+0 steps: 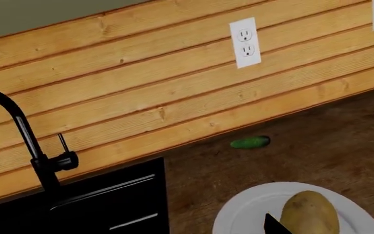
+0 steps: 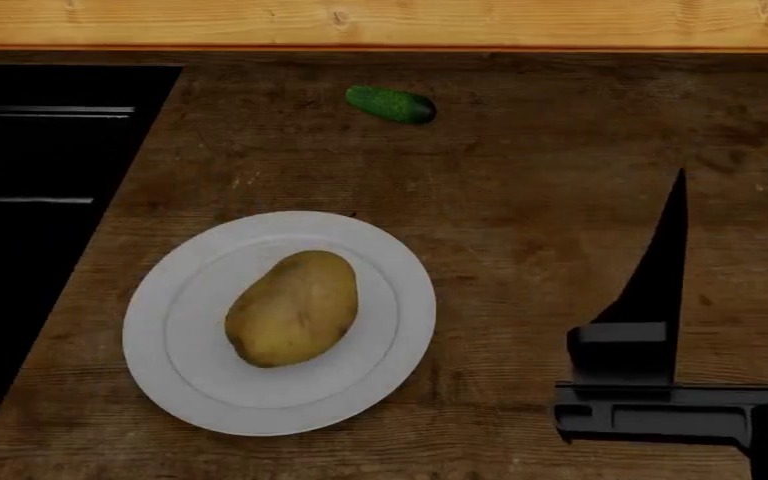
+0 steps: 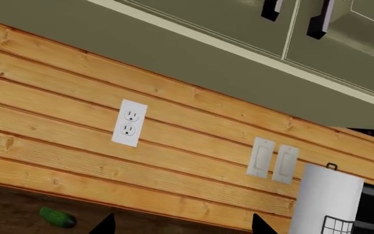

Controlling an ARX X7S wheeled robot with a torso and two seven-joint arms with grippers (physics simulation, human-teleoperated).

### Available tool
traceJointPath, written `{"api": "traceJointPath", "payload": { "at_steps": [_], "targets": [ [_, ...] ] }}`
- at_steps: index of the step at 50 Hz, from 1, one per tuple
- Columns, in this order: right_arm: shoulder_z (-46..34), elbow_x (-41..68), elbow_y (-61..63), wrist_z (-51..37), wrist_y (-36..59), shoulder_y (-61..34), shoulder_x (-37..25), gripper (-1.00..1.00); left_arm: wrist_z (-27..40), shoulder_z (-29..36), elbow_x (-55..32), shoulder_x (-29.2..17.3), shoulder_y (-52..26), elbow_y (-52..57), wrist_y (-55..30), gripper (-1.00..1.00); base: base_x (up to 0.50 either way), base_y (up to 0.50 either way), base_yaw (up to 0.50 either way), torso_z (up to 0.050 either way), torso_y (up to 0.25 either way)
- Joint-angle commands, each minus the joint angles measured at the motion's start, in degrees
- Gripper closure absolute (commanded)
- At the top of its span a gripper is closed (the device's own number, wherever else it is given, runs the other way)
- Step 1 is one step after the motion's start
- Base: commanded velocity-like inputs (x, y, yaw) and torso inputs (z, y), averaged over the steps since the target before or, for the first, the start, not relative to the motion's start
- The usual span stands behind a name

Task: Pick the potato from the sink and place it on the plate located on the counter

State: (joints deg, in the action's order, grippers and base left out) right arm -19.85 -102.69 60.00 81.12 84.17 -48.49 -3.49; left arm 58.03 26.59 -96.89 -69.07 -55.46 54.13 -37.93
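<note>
The tan potato (image 2: pixel 293 307) lies free on the white plate (image 2: pixel 157 300) on the dark wood counter (image 2: pixel 558 170), to the right of the black sink (image 2: pixel 37 150). In the left wrist view the potato (image 1: pixel 310 212) and plate (image 1: pixel 239 214) sit at the frame's edge. One black fingertip (image 1: pixel 276 226) of my left gripper (image 1: pixel 190 231) shows beside the potato, set wide. The other is lost against the sink (image 1: pixel 109 200). My right gripper (image 2: pixel 671 260) hangs open and empty over the counter right of the plate, its tips wide apart in its wrist view (image 3: pixel 181 226).
A small green cucumber (image 2: pixel 391 104) lies by the wooden back wall, also seen in both wrist views (image 1: pixel 250 142) (image 3: pixel 57 217). A black faucet (image 1: pixel 31 141) stands behind the sink. A paper towel roll (image 3: pixel 327 200) stands at the far right, under the cabinets.
</note>
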Motion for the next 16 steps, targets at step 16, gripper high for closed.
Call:
{"api": "traceJointPath", "payload": {
  "at_steps": [16],
  "targets": [
    [2.51, -8.39, -0.07, 8.7, -2.63, 1.98, -2.34, -1.0, 2.07, -4.97, 0.49, -6.17, 9.36, 3.22, 9.93, -1.0, 0.0, 0.0, 0.0, 0.0, 0.0]
  ]
}}
